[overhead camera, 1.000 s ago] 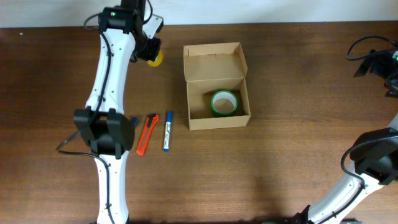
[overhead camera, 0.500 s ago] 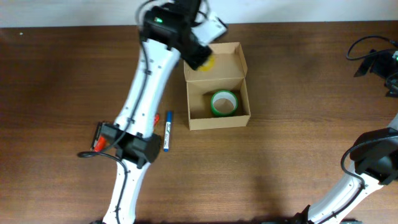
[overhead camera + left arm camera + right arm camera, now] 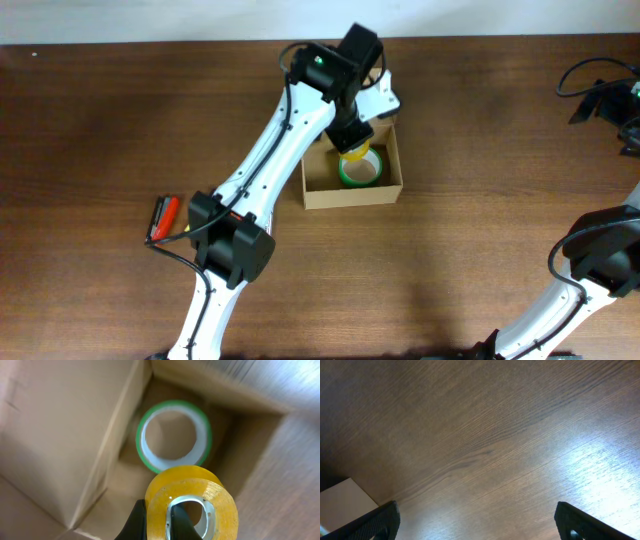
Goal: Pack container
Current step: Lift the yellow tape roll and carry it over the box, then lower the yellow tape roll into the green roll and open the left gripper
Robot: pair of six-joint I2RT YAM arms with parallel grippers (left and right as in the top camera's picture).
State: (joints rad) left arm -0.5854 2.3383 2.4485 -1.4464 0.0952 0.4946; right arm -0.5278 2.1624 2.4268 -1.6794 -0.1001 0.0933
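The yellow tape roll (image 3: 200, 482), pinched by the left end effector (image 3: 161, 521), is best lowered beside the green roll (image 3: 172, 406) inside the container (image 3: 392, 180).

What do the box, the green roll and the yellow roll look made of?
Box: plain brown cardboard, matte; folded flaps and raw cut edges show.
Green roll: probably plastic adhesive tape, slightly glossy, green at the rim over a pale inner ring; core material unclear.
Yellow roll: translucent yellowish tape, likely plastic film, glossy; light glints on its wound face.
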